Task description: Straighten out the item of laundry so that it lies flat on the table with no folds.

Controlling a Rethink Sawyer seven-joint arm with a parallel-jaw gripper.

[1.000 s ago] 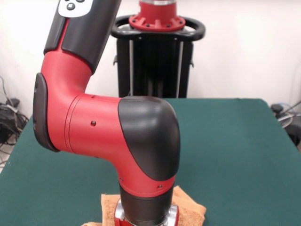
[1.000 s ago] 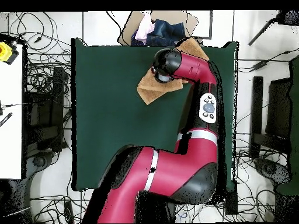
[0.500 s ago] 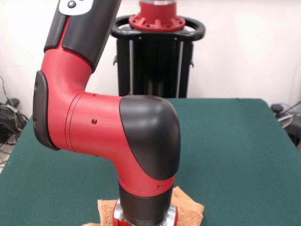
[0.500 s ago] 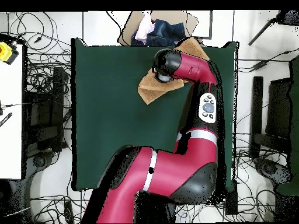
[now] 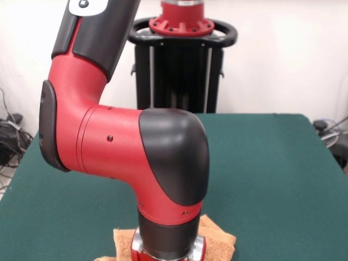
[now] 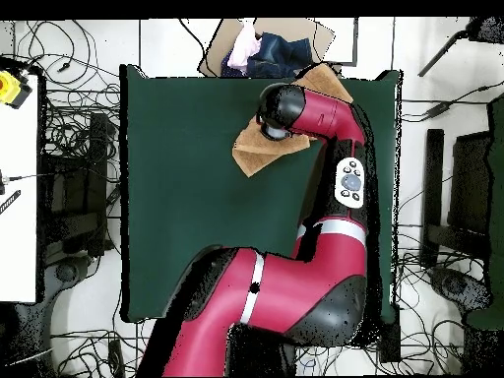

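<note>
Lying near one table [image 6: 187,197] edge, towel [image 6: 252,154] sits bunched under arm's wrist [image 5: 166,244]. Gripper hidden below the wrist; spread or pinched, cannot tell. Terry cloth looks light, limp, grippy: judged best taken at an exposed corner, then drawn outward.

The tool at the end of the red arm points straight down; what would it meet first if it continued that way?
Most likely the orange-tan towel, which lies directly beneath the wrist on the green table. The tool itself is hidden, so whether it touches the towel cannot be told.
</note>
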